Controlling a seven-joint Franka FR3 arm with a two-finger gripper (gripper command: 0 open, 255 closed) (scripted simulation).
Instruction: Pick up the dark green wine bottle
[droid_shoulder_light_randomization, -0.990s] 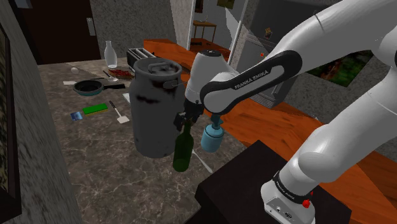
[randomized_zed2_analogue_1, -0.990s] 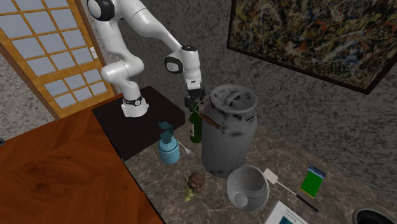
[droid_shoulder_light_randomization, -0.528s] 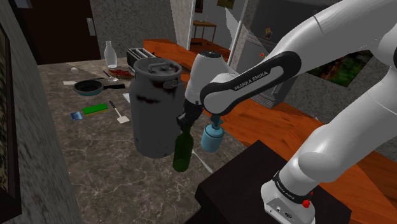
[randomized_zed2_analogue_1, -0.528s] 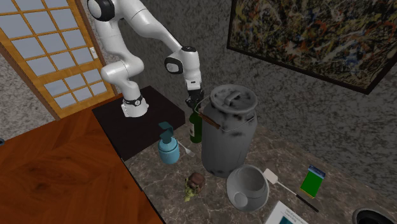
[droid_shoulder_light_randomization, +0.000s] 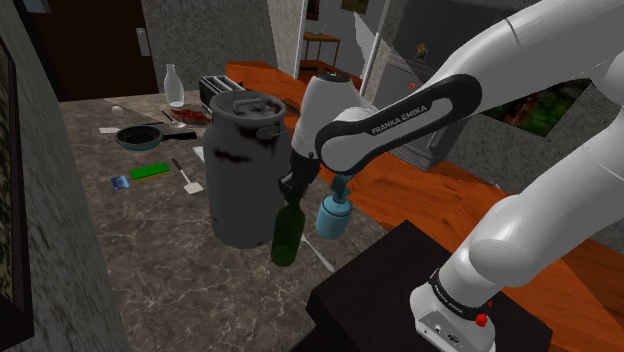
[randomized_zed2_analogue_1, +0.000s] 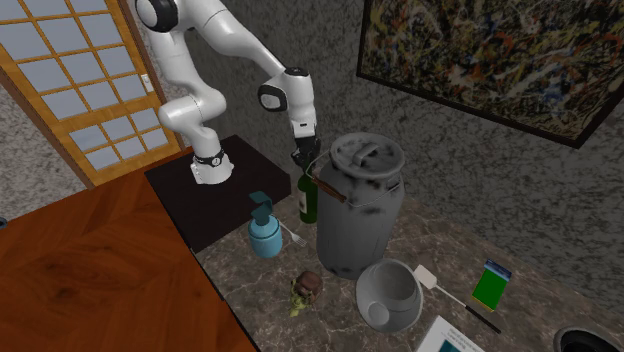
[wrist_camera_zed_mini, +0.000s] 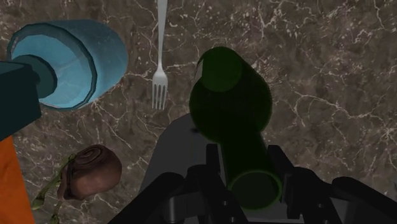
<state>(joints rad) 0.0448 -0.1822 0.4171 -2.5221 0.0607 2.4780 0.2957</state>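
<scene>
The dark marbled counter (droid_shoulder_light_randomization: 150, 260) carries a big grey lidded can (droid_shoulder_light_randomization: 240, 170) near its end by the stand. Just beside the can, on the stand's side, is the dark green wine bottle (droid_shoulder_light_randomization: 287, 238), roughly upright; whether its base meets the counter I cannot tell. A blue pump bottle (droid_shoulder_light_randomization: 333, 218) stands near the counter's edge. The claw (wrist_camera_zed_mini: 248, 168), directly above, is clenched on the wine bottle's neck. A fork (wrist_camera_zed_mini: 160, 76) lies between the bottles.

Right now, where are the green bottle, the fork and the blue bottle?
green bottle (droid_shoulder_light_randomization: 287, 240): shoulder view, on its body.
fork (wrist_camera_zed_mini: 160, 88): wrist view, on its tines.
blue bottle (randomized_zed2_analogue_1: 265, 241): second exterior view, on its round body.
</scene>
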